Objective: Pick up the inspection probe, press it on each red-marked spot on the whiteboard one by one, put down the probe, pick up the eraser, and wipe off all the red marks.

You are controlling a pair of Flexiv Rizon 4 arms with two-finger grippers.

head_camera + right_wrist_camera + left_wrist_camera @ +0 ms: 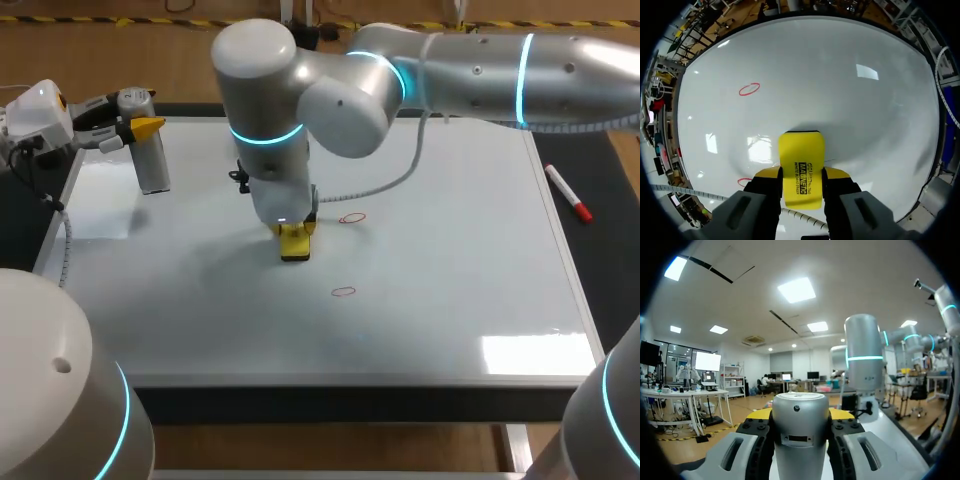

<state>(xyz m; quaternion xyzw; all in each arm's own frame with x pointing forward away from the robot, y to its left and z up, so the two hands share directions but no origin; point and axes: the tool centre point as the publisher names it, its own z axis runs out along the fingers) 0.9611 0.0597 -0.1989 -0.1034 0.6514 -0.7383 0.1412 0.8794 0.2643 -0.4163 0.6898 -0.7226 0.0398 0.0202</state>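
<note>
The silver cylindrical probe point(152, 152) stands upright over the far left corner of the whiteboard point(450, 300). My left gripper point(140, 128) is shut on its upper part. In the left wrist view the probe point(799, 432) fills the gap between the fingers of the left gripper point(800, 415). My right arm reaches in to the board's middle, where my right gripper point(296, 232) is shut on the yellow eraser point(296, 243), held down at the board. One red ring point(352, 217) lies just right of the eraser, another red ring point(343, 292) nearer the front. The right gripper point(801, 175) grips the eraser point(801, 162); a red ring point(749, 89) lies ahead, a second red ring point(744, 182) beside a finger.
A red marker pen point(568, 193) lies on the dark table just past the whiteboard's right edge. A grey cable point(395, 180) from my right arm hangs over the board's far middle.
</note>
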